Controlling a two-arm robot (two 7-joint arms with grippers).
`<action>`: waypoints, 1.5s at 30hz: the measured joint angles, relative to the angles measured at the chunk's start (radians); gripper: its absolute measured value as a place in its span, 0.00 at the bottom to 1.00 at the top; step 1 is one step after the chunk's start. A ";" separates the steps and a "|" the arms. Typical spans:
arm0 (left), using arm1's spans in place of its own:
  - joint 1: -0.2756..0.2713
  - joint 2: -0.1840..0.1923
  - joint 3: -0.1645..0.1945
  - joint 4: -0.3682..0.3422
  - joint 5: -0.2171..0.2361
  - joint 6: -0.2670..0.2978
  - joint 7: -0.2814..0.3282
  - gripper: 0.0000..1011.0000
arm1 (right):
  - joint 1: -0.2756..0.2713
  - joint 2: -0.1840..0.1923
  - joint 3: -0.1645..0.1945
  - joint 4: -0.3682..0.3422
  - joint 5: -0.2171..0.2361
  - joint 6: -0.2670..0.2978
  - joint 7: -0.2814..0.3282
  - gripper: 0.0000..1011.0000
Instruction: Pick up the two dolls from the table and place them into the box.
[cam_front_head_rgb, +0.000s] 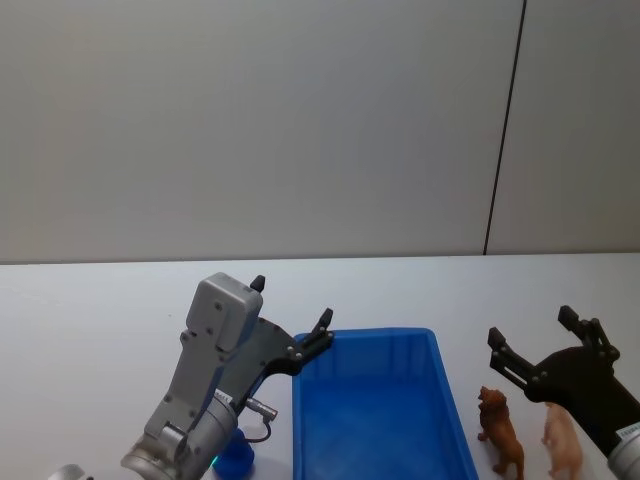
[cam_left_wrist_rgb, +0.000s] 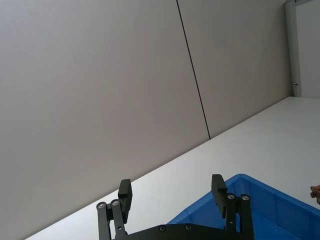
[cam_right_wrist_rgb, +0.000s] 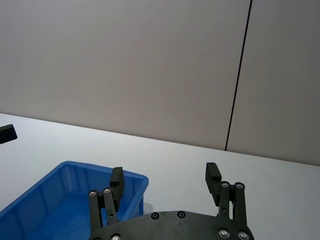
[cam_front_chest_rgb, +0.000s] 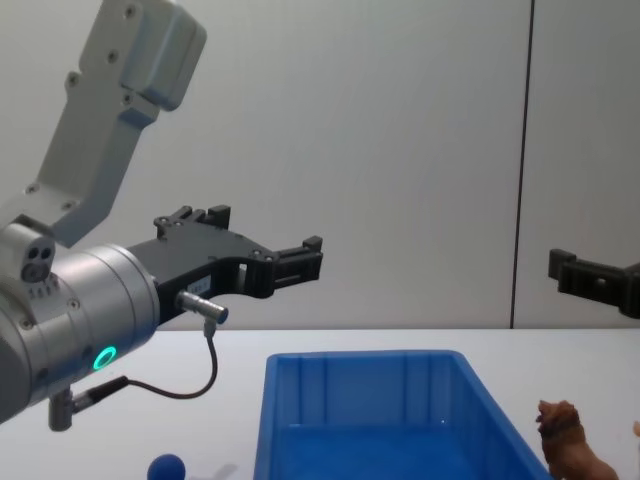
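robot's left gripper hangs raised at lower centre-left of the head view. its grey arm climbs from the bottom edge, and its black fingers are spread wide with nothing between them. one fingertip sits over the upper left corner of the bright blue rectangular plastic bin. the right gripper reaches in from the lower right corner, also splayed wide and empty, poised above two dolls. the small brown shaggy-maned animal figurine stands just right of the bin's right wall, with the pale pink-peach figure close beside it, both on the plain white tabletop. open tabletop runs from the bin's far rim to the grey wall. a small blue ball lies left of the bin.
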 joint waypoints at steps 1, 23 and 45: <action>0.000 0.000 0.000 0.000 0.000 0.000 0.000 0.99 | 0.000 0.000 0.000 0.000 0.000 0.000 0.000 0.99; 0.000 0.000 0.000 0.000 0.000 0.000 0.000 0.99 | -0.016 -0.010 0.011 0.002 -0.011 0.085 -0.114 0.99; 0.000 0.000 0.000 0.000 0.000 0.000 0.000 0.99 | -0.067 -0.016 0.014 0.012 -0.040 0.185 -0.210 0.99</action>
